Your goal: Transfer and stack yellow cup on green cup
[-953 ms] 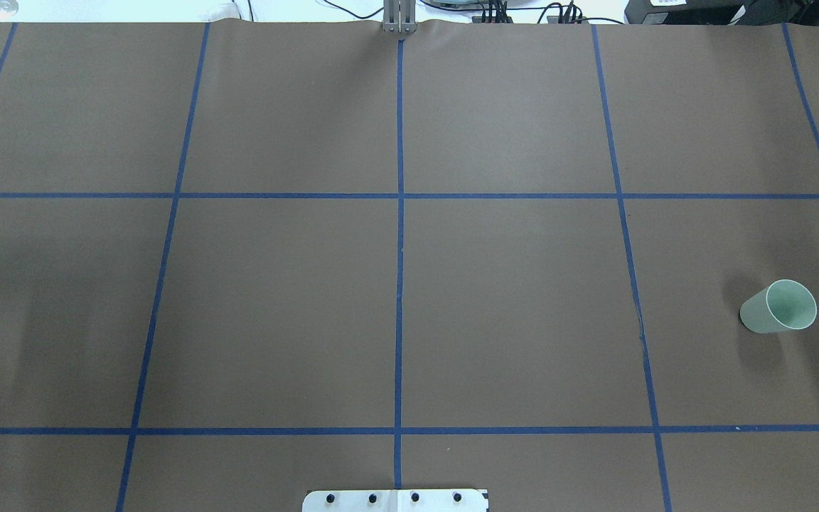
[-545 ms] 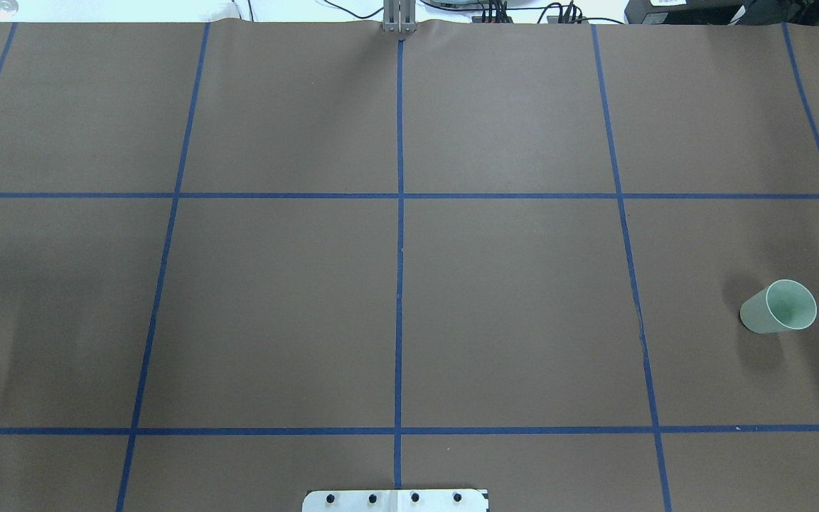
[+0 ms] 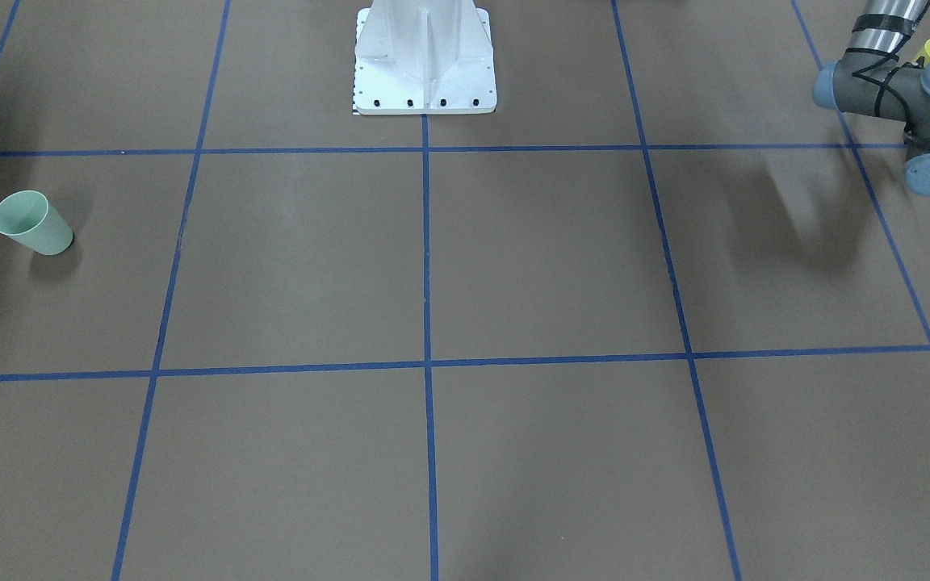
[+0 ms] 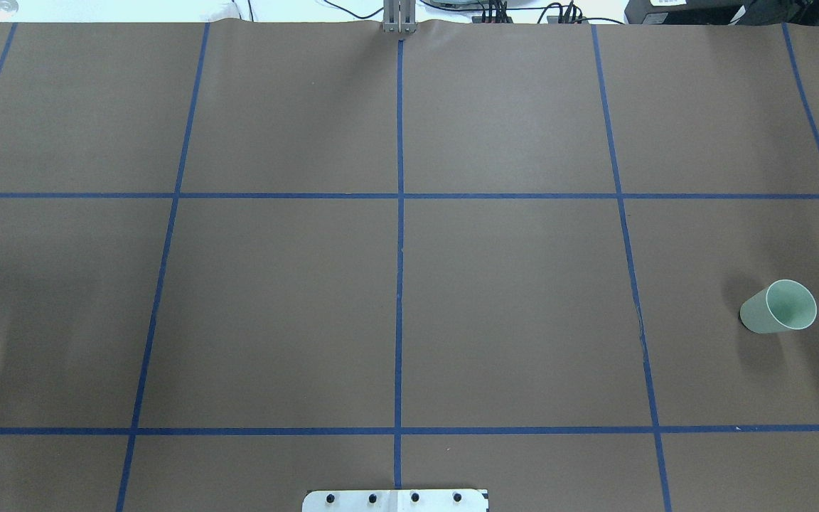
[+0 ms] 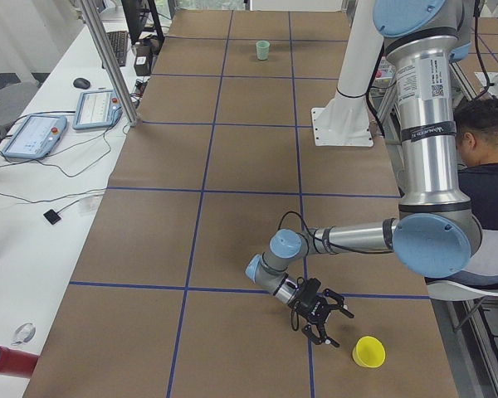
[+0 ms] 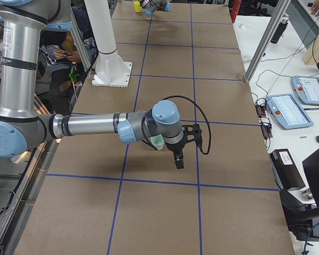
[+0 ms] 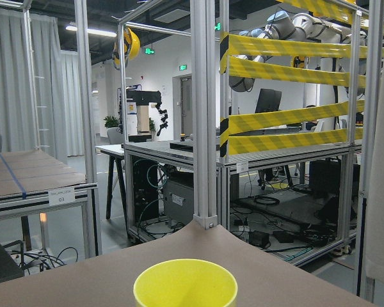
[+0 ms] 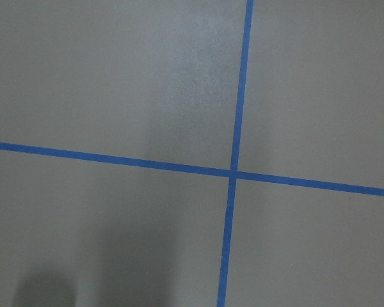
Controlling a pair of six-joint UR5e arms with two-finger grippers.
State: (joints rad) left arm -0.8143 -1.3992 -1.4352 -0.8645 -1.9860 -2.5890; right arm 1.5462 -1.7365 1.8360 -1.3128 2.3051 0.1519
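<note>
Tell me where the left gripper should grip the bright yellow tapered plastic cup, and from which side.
Probably the upper side wall of the yellow cup, approached level from the side where the left gripper sits. The cup stands upright, mouth up, without a handle, and widens toward the rim, which should resist slipping.

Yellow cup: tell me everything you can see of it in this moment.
The yellow cup is a plain bright yellow tapered tumbler, plastic-looking, with no handle. It stands upright, mouth up and apparently empty, on the brown table cover near the end at the robot's left. Nothing touches it; the left gripper hangs beside it, apart.
</note>
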